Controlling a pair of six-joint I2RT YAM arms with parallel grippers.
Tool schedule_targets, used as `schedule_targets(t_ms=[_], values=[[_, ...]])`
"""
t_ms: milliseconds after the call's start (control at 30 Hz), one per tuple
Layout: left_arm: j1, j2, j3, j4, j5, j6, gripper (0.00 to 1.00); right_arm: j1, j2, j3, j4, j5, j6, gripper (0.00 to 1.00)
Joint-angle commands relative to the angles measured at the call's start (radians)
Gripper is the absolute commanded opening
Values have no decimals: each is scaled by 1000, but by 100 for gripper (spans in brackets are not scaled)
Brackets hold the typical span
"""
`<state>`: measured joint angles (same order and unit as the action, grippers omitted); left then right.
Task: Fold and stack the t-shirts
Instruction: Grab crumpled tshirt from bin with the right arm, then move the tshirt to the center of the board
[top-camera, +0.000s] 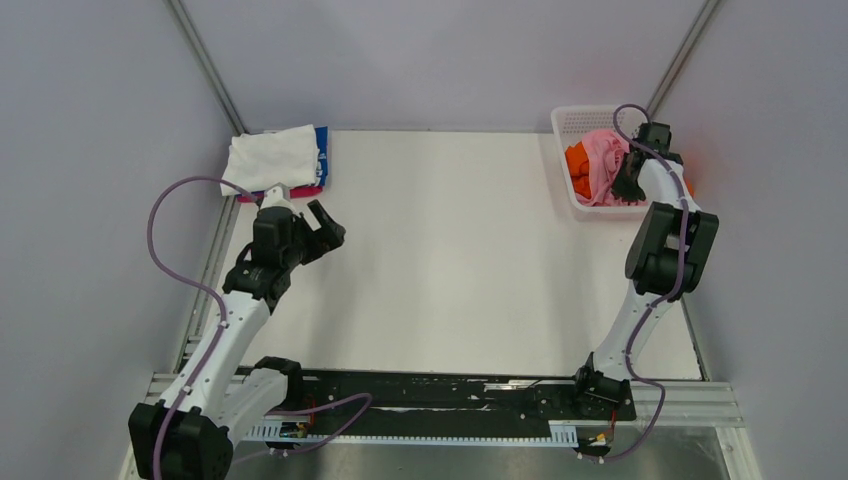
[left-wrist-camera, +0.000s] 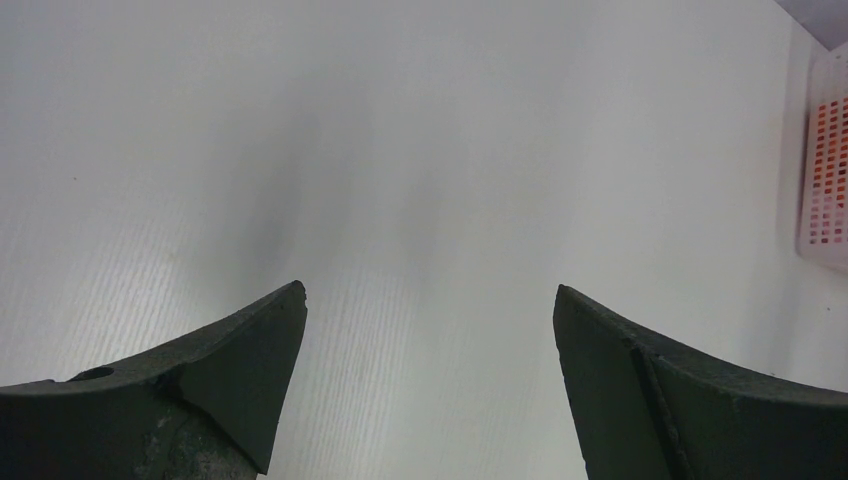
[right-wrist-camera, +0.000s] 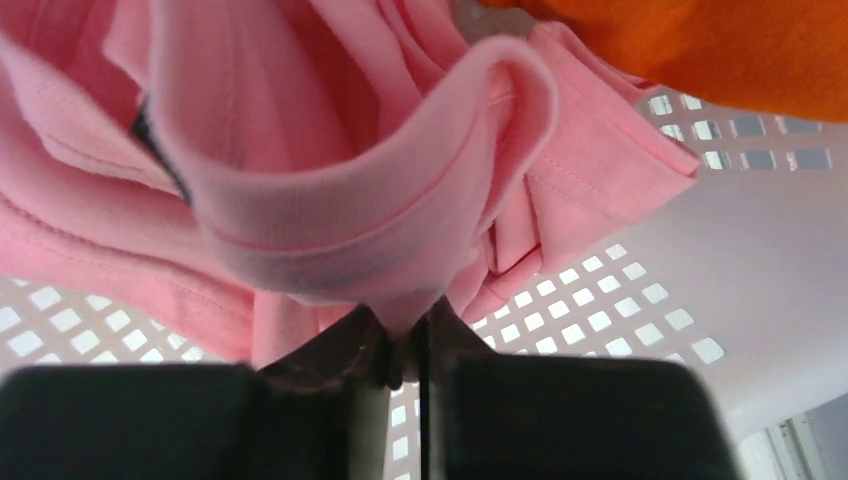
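**Black right gripper (right-wrist-camera: 405, 335) nipping the light pink cloth t-shirt (right-wrist-camera: 350, 200)**

Right wrist view: jaws almost fully closed, a fold of pink hem squeezed between the tips. Shirt bunches up and away from the grip, a crumpled heap with no clear long axis. It's in the white plastic lattice basket (right-wrist-camera: 640, 290), with an orange cloth t-shirt (right-wrist-camera: 720, 50) touching it top right.

Left wrist view: black left gripper (left-wrist-camera: 430, 290) spread wide, holding nothing, over the smooth white table (left-wrist-camera: 400, 150).

Top view: basket sits at the far right corner, so the right arm is the near one. Left arm hangs well apart, beside the far-left stack: folded white t-shirt (top-camera: 268, 157) over a blue t-shirt (top-camera: 322, 155) and a magenta t-shirt (top-camera: 305, 190). I'd guess the lift goes up and left toward mid-table. Grey walls (top-camera: 100, 100) hem both sides.
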<state>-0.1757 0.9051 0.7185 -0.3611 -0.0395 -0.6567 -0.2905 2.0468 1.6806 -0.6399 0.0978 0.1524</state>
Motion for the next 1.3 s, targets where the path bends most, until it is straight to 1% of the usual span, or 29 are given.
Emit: schedule_targets(t_ms=[0, 33, 167, 300, 367, 433, 533, 600, 767, 867, 1000, 1100, 1133, 1233, 1267], values=[[-2, 1, 10, 32, -16, 1, 100, 1, -45, 20, 58, 23, 15, 4], [-2, -3, 9, 31, -16, 1, 100, 2, -73, 9, 64, 21, 17, 0], [-2, -21, 6, 29, -25, 7, 100, 4, -215, -19, 72, 24, 25, 0], [-2, -26, 9, 31, -23, 8, 100, 3, -378, 7, 102, 11, 18, 0], [-2, -27, 12, 32, -23, 10, 100, 3, -456, 25, 150, -14, 2, 0], [-2, -32, 15, 30, -24, 12, 100, 2, -527, 34, 236, -49, -14, 0], [-2, -45, 18, 32, -26, 12, 100, 4, -598, 94, 335, -153, -15, 0], [-2, -55, 20, 33, -28, 13, 100, 3, -613, 173, 362, -222, 4, 0], [-2, -73, 29, 33, -38, 21, 100, 2, -604, 352, 447, -474, 107, 0], [-2, -82, 31, 31, -40, 21, 100, 3, -580, 456, 491, -639, 226, 0], [-2, -91, 36, 24, -40, 24, 100, 30, -548, 540, 618, -821, 405, 0], [-2, -98, 35, 20, -41, 21, 100, 94, -521, 587, 684, -907, 508, 0], [-2, -102, 35, 20, -40, 20, 100, 139, -513, 592, 691, -930, 521, 0], [-2, -117, 37, 7, -44, 17, 100, 277, -507, 570, 681, -957, 495, 0], [-2, -122, 41, 1, -49, 16, 100, 347, -509, 556, 677, -956, 472, 0]])
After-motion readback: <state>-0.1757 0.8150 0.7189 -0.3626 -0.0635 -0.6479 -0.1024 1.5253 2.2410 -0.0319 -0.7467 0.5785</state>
